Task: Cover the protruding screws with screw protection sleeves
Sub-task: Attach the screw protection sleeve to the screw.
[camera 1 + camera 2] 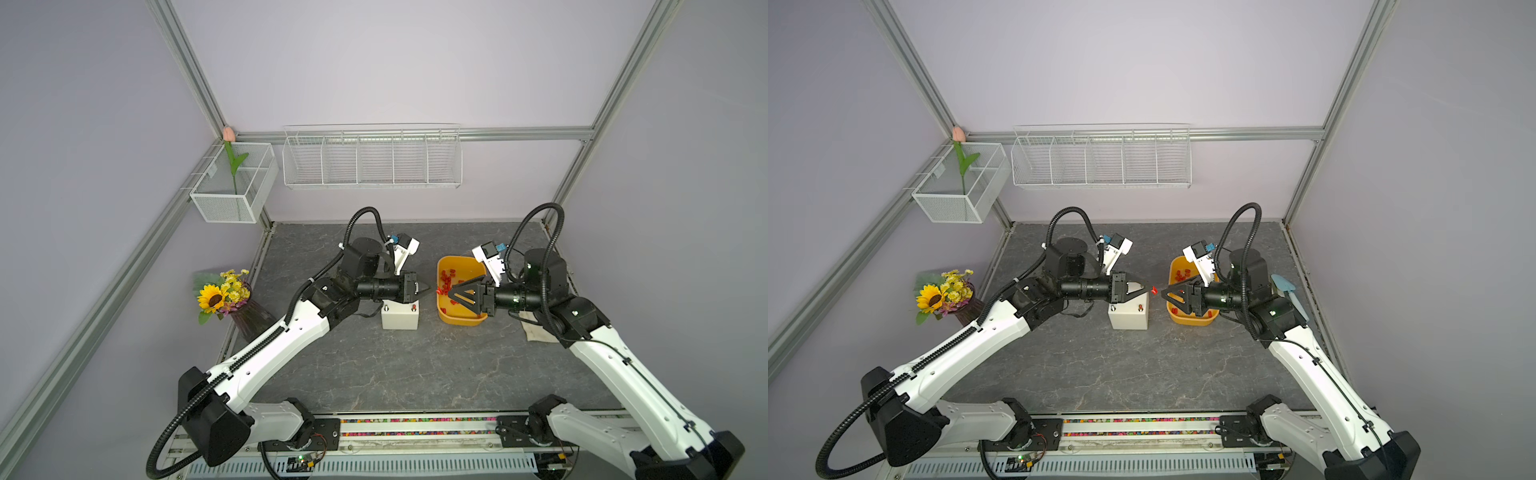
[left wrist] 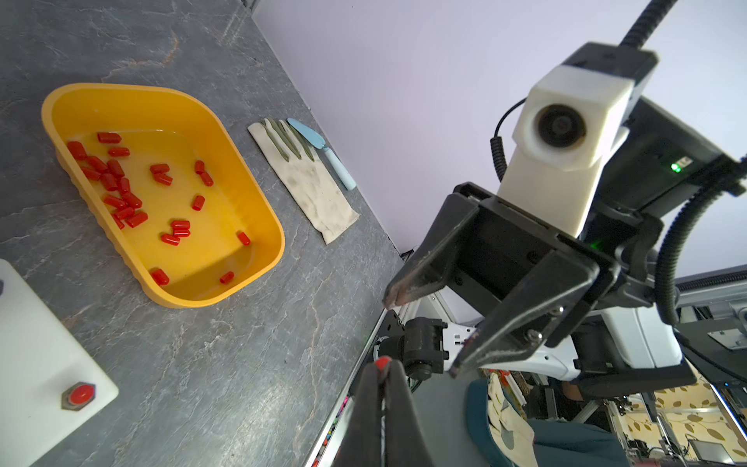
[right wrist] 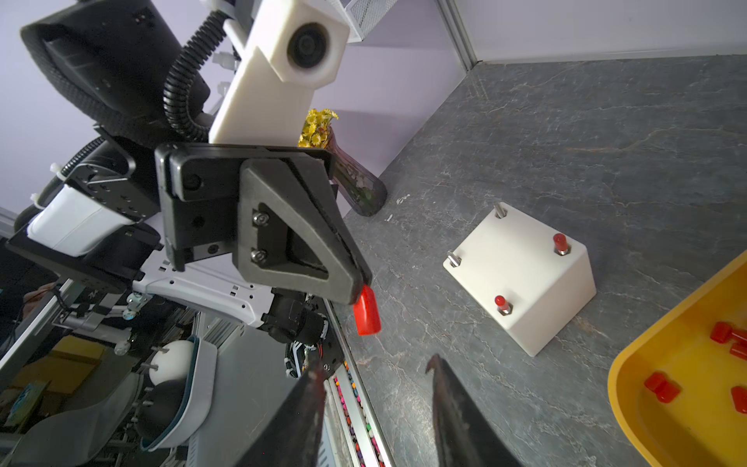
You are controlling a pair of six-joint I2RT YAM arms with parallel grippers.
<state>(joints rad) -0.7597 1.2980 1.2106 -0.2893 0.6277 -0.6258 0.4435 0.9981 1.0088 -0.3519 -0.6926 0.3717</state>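
The left gripper [image 3: 358, 288] is clamped tight on one red screw protection sleeve [image 3: 367, 313]. It pinches the sleeve by one end, so most of the cap sticks out past the fingertips. The right gripper [image 2: 424, 333] faces it tip to tip, jaws partly apart with nothing between them. The held sleeve hangs just in front of that gap and touches neither right finger.

In both top views the two grippers meet in the air above the strip of table between the white box [image 1: 1128, 321] and the yellow tray [image 1: 1188, 321]. The left arm reaches over the box and the right arm over the tray.

The box sits on the dark stone-patterned table [image 1: 415, 374], near the tray. Four protruding screws [image 3: 500, 210] stand at its top corners. The two on the tray side wear red caps [image 3: 560, 241], and the two on the far side are bare metal.

The tray holds roughly two dozen loose sleeves [image 2: 121, 190] lying on their sides, most bunched along one long wall and the rest scattered.

Beyond the tray, by the wall, a soiled pale glove [image 2: 311, 190] lies beside a light-blue trowel [image 2: 323, 149]. A vase of yellow flowers [image 1: 224, 295] stands at the table's left edge. Two white wire baskets [image 1: 372, 158] hang on the walls.
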